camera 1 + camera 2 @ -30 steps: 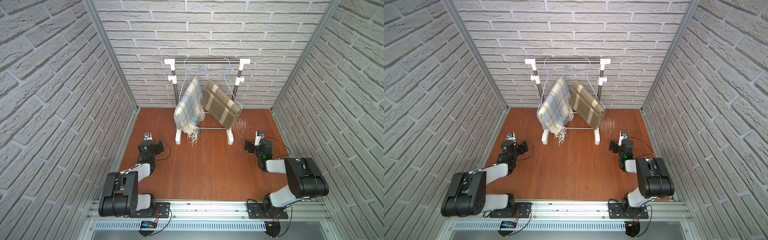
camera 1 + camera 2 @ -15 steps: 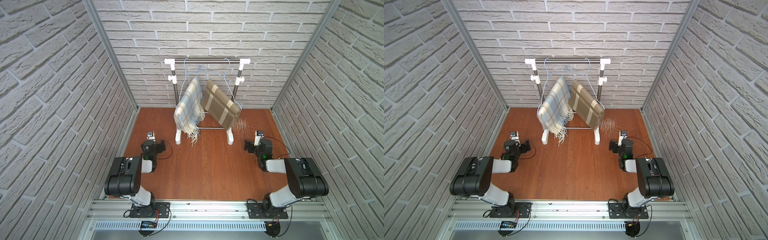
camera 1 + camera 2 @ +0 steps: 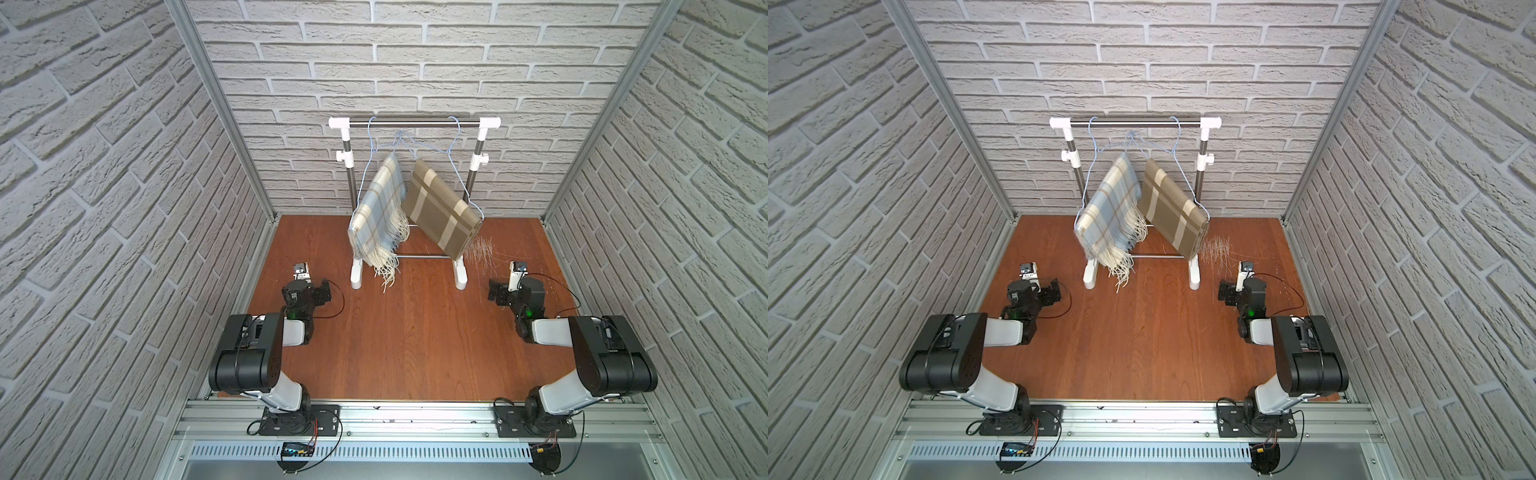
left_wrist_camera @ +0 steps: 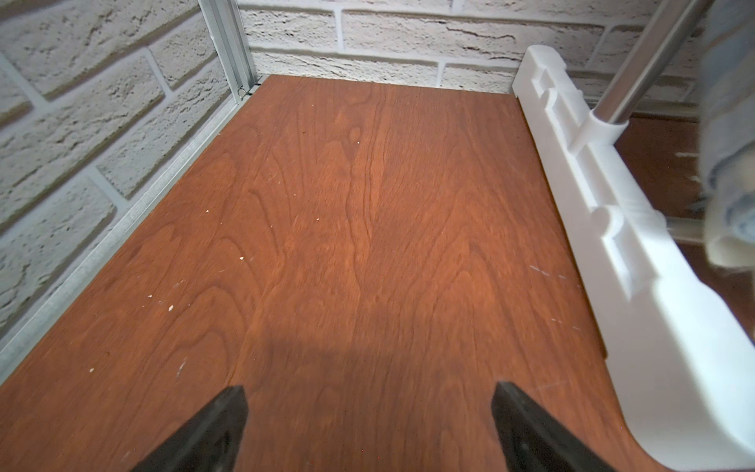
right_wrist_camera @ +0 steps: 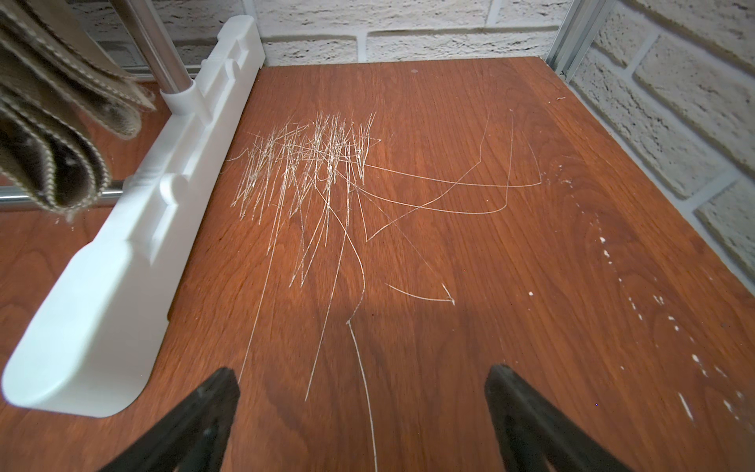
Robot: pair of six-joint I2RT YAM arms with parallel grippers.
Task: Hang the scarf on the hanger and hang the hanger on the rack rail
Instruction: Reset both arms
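A brown wooden counter (image 3: pixel 395 340) is enclosed on 3 sides by pale brick-pattern walls (image 3: pixel 104 166), and a small clothes rack (image 3: pixel 415 122) is set at its far end. 2 wire hangers are hooked on the rack's top bar, and in both top views each is seen to carry a folded scarf: a blue plaid scarf (image 3: pixel 376 208) on the left hanger (image 3: pixel 371 141) and a brown scarf (image 3: pixel 440 212) on the right hanger (image 3: pixel 460 176). No scarf is left lying on the counter; only pale loose threads (image 5: pixel 310 163) are seen beside the rack's foot. The left fingers (image 4: pixel 220 429) and the right fingers (image 5: pixel 208 417) are held wide apart, nothing is gripped between them, and both are kept low over bare wood, apart from the cloth. The hanging is therefore judged to be done. At most, a check may be left that the blue plaid scarf, whose fringe dangles toward the counter, is draped securely.
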